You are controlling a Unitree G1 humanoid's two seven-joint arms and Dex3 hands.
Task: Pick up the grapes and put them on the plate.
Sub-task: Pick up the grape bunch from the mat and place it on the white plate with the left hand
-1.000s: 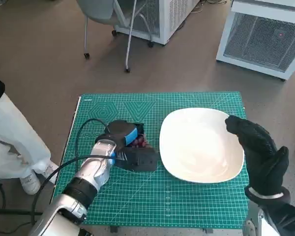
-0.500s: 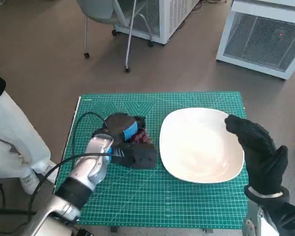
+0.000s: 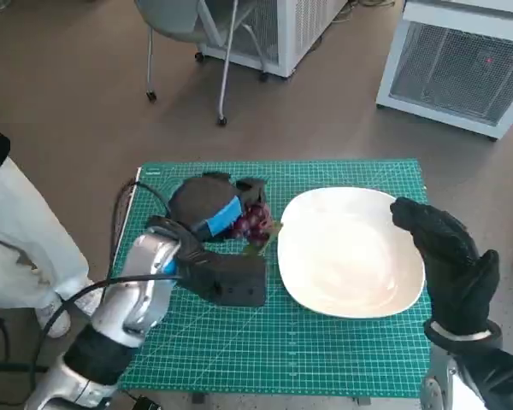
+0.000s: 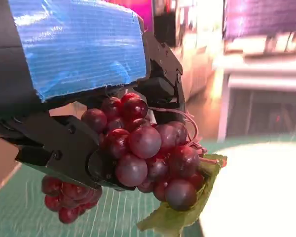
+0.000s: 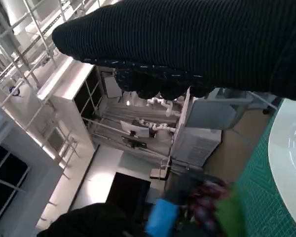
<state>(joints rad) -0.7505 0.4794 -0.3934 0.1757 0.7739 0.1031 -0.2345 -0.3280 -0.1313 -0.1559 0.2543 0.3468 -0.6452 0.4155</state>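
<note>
My table carries a green cutting mat point(image 3: 325, 359) (printed with a pale grid) that covers nearly all of its top. On the mat, toward my right, lies a white plate point(image 3: 350, 256), shallow and rounded.

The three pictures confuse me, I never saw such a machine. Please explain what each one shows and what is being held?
This is a humanoid robot at a small table. The head view looks down from its head: a green mat carries a white plate. The left hand, taped blue, holds a bunch of red grapes beside the plate. The left wrist view, from a camera behind that hand, shows its black fingers around the grapes. The right wrist view looks past the gloved right hand, which holds nothing.
</note>
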